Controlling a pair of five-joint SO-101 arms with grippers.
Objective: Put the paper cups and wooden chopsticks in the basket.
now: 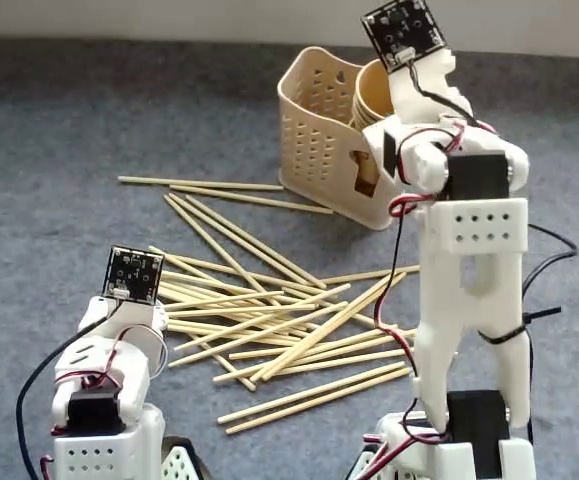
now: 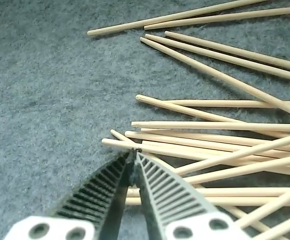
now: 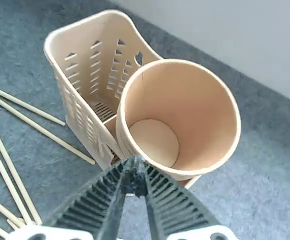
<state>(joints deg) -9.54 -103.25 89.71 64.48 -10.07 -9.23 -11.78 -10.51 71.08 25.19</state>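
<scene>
A: Checking right wrist view: right gripper [image 3: 133,170] fingers are closed in front of the rim of the paper cup [image 3: 177,120], and the cup sits tilted in one end of the basket [image 3: 84,65].
B: High view?
A: Basket upright, beyond the scattered chopsticks [image 1: 269,310] on the grey mat [image 1: 49,150].
B: Left wrist?
A: Left gripper [image 2: 134,152] fingers together, tips at the pile's edge.
</scene>
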